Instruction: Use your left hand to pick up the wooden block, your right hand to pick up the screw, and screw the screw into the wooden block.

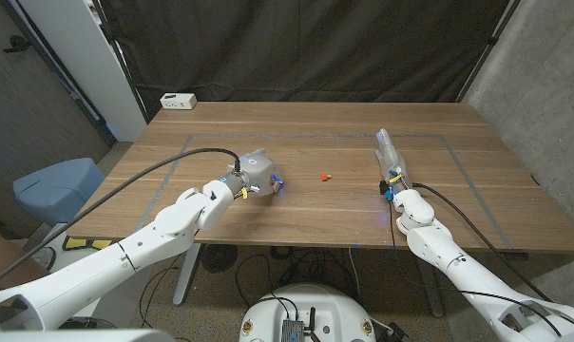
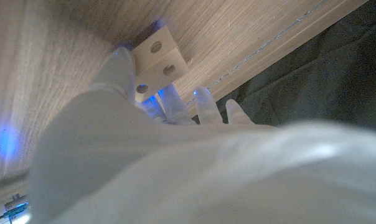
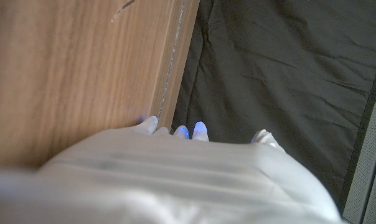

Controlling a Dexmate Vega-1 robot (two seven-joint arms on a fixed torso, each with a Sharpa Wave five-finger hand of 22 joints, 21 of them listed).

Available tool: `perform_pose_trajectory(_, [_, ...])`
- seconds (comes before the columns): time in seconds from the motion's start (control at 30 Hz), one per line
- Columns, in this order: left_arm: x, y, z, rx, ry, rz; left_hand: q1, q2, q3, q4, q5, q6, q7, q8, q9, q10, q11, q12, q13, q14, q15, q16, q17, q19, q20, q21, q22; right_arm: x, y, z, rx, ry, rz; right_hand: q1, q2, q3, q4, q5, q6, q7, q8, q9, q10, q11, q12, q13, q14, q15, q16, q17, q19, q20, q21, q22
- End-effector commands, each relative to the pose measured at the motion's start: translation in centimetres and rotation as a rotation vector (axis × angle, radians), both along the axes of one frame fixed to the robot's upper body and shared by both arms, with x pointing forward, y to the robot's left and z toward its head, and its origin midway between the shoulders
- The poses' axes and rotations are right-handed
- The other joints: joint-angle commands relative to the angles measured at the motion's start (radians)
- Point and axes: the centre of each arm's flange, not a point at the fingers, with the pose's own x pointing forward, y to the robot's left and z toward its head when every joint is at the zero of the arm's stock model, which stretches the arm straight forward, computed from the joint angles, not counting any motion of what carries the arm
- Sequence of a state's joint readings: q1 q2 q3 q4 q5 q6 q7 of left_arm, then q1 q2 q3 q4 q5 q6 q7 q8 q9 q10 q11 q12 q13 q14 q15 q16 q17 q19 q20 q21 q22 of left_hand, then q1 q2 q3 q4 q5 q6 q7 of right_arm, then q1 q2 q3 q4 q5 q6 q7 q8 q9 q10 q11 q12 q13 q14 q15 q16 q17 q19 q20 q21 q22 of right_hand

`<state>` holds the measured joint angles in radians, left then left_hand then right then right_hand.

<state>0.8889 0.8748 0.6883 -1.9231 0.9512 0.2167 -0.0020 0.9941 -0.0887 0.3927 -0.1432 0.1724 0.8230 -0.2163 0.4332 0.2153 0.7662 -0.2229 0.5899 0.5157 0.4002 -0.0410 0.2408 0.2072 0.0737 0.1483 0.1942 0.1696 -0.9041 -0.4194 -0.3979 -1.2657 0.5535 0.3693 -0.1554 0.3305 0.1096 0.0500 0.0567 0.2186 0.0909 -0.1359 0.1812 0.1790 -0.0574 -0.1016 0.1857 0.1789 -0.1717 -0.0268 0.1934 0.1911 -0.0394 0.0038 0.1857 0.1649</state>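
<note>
- Wooden block point(image 1: 268, 182) in the head view lies near the table point(image 1: 439, 214) middle under the left hand point(image 1: 252, 176); a small red screw point(image 1: 326, 176) lies apart to its right. The right hand point(image 1: 390, 154) waits, fingers straight and empty.
- Left wrist view: pale, square-edged block point(image 2: 155, 55) with round holes, probably light and stiff; fingers point(image 2: 169, 102) touch it, but a firm grip cannot be told.
- Right wrist view: fingertips point(image 3: 200, 130) are still short of the smooth-grained table's far edge.
</note>
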Motion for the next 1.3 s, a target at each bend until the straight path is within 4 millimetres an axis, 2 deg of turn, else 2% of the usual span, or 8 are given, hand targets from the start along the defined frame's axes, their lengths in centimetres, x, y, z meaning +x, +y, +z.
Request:
perform_pose_trajectory(0.03, [-0.2, 0.1, 0.6, -0.054, -0.008, -0.015, -0.001, 0.012, -0.004, 0.001, 0.007, 0.035, 0.015, 0.014, 0.002, 0.009, 0.000, 0.000, 0.001, 0.012, -0.130, 0.005, 0.004, 0.010, 0.002, 0.003, 0.003, -0.9, 0.6, 1.4, -0.101, -0.016, -0.011, -0.008, 0.003, 0.004, -0.005, 0.005, 0.000, -0.007, 0.007, 0.003, -0.010, -0.004, 0.003, 0.004, -0.023, 0.001, 0.004, 0.000, 0.007, 0.004, 0.006, 0.006])
perform_pose_trajectory(0.77, [0.4, 0.2, 2.8, -0.250, -0.034, -0.062, 0.001, 0.022, -0.014, 0.001, 0.008, 0.061, 0.024, 0.027, 0.000, 0.037, 0.000, 0.001, 0.004, 0.032, -0.135, 0.011, 0.007, 0.027, -0.005, 0.004, 0.003, -2.5, 0.6, 3.4, -0.261, 0.002, -0.062, 0.010, 0.000, 0.011, -0.025, 0.005, 0.065, -0.014, 0.026, 0.004, 0.029, -0.005, 0.015, 0.005, -0.003, -0.006, 0.008, -0.004, 0.035, 0.001, 0.013, 0.005])
perform_pose_trajectory(0.93, [0.6, 0.0, 3.2, -0.299, -0.036, -0.074, 0.000, 0.024, -0.016, 0.002, 0.008, 0.066, 0.024, 0.029, 0.000, 0.042, 0.000, 0.002, 0.005, 0.034, -0.135, 0.012, 0.008, 0.028, -0.003, 0.003, 0.003, -2.8, 0.5, 4.0, -0.306, 0.007, -0.080, 0.028, 0.006, 0.021, -0.038, 0.000, 0.076, -0.016, 0.027, 0.004, 0.043, -0.002, 0.018, 0.005, 0.005, -0.005, 0.010, -0.005, 0.051, -0.001, 0.016, 0.005])
perform_pose_trajectory(1.1, [0.8, -0.2, 3.6, -0.354, -0.037, -0.107, 0.000, 0.025, -0.018, 0.002, 0.008, 0.068, 0.027, 0.030, 0.000, 0.047, 0.000, 0.002, 0.006, 0.036, -0.135, 0.013, 0.009, 0.029, -0.005, 0.003, 0.004, -3.2, 0.4, 4.6, -0.361, 0.012, -0.109, 0.066, 0.017, 0.044, -0.067, -0.005, 0.099, -0.019, 0.032, 0.005, 0.060, -0.002, 0.019, 0.006, 0.018, -0.003, 0.012, -0.007, 0.068, 0.002, 0.017, 0.004])
perform_pose_trajectory(1.27, [1.1, -0.6, 4.0, -0.405, -0.035, -0.128, 0.000, 0.027, -0.019, 0.002, 0.009, 0.071, 0.030, 0.032, -0.001, 0.052, 0.000, 0.003, 0.007, 0.039, -0.135, 0.014, 0.010, 0.030, -0.007, 0.002, 0.004, -3.6, 0.4, 5.1, -0.418, 0.021, -0.158, 0.080, 0.018, 0.053, -0.079, -0.005, 0.111, -0.017, 0.034, 0.006, 0.066, -0.002, 0.020, 0.006, 0.025, -0.003, 0.012, -0.007, 0.074, 0.004, 0.017, 0.004])
perform_pose_trajectory(1.3, [1.2, -0.7, 4.1, -0.411, -0.035, -0.132, 0.000, 0.027, -0.019, 0.002, 0.009, 0.072, 0.030, 0.033, -0.001, 0.053, 0.000, 0.003, 0.007, 0.040, -0.135, 0.014, 0.011, 0.030, -0.007, 0.003, 0.004, -3.7, 0.5, 5.2, -0.436, 0.024, -0.169, 0.094, 0.019, 0.060, -0.090, -0.003, 0.125, -0.018, 0.037, 0.006, 0.079, -0.003, 0.023, 0.006, 0.034, -0.002, 0.014, -0.008, 0.083, 0.005, 0.018, 0.003])
